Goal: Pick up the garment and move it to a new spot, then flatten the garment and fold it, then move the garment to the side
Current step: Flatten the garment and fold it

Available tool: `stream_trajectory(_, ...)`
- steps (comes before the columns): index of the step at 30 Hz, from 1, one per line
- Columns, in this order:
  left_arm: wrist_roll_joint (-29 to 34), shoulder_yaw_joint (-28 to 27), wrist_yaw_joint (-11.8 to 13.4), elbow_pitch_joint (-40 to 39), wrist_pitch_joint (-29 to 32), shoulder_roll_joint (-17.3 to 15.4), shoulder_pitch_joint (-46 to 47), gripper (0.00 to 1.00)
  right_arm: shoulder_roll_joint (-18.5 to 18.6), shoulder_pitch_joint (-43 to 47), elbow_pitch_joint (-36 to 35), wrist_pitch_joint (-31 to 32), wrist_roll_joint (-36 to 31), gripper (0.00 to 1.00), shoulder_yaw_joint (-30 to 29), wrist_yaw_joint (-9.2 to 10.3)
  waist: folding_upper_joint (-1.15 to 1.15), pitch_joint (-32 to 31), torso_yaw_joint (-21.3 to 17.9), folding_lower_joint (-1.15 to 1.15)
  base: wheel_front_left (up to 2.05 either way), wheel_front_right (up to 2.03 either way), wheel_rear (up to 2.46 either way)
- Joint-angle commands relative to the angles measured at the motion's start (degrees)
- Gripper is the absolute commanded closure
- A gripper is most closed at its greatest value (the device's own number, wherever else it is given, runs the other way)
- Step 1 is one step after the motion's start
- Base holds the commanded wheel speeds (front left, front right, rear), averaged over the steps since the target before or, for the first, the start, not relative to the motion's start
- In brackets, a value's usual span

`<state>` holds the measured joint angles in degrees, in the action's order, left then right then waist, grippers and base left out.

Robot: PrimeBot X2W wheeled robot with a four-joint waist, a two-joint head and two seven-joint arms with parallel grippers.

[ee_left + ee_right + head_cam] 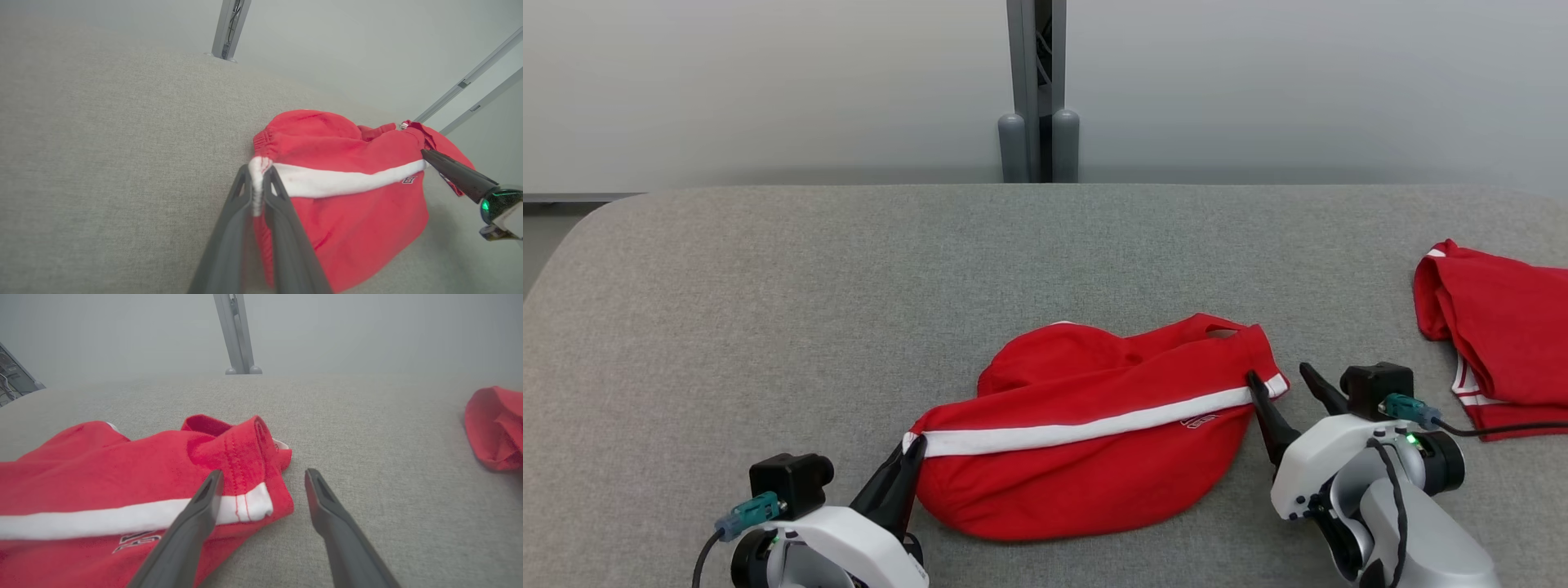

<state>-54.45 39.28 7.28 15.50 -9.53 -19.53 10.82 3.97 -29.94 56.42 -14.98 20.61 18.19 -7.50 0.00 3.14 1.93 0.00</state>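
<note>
Across the grey worktop (768,327) the red shorts (1094,482) lie crumpled near our front edge. Their long axis runs left to right along the white side stripe (1078,431) — waistband end toward our left arm, leg hem toward our right. Well apart at the far right sits a second red garment (1503,327). Our left fingers (239,200) are clenched on the waistband end of the stripe. Our right fingers (192,518) stand spread and grasp nothing. The hem corner (261,502) lies against the inner one and reaches partway into the gap. We judge that the coming move turns on this — the right arm is nearer the hem, which sits toward the left side of that gap. A slight shift left before closing should seat it squarely.
</note>
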Motion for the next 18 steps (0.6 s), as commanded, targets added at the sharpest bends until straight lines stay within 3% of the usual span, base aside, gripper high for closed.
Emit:
stream_trajectory(1,0.32,-0.12,-0.23,-0.08,-0.08,-0.39,0.91,1.00,-0.03,-0.70,1.11,-0.24,-0.37,0.00,0.16,0.02,0.00,0.39,0.31,0.00,0.00,0.00,0.00)
stream_trajectory(2,0.35,-0.10,-0.21,-0.06,-0.05,-0.42,1.10,1.00,-0.14,-1.03,1.86,-0.24,-0.44,0.24,0.66,0.02,0.00,0.65,0.41,0.00,0.00,0.00,0.00)
stream_trajectory(4,0.37,-0.12,-0.28,0.01,-0.08,-0.37,1.51,1.00,-0.28,-1.91,2.77,-0.24,-0.25,1.00,1.57,0.02,0.00,0.97,0.58,0.00,0.00,0.00,0.00)
stream_trajectory(9,0.55,-0.27,-0.57,0.07,-0.74,-0.39,1.80,1.00,-0.31,-2.68,2.36,-0.24,-0.15,1.00,2.25,0.02,0.00,0.96,0.54,0.00,0.00,0.00,0.00)
stream_trajectory(18,3.52,-0.93,-1.92,-2.58,-3.41,-2.39,3.71,1.00,3.03,-0.16,-5.59,-0.24,4.43,1.00,-0.13,0.02,0.00,-2.96,-1.57,0.00,0.00,0.00,0.00)
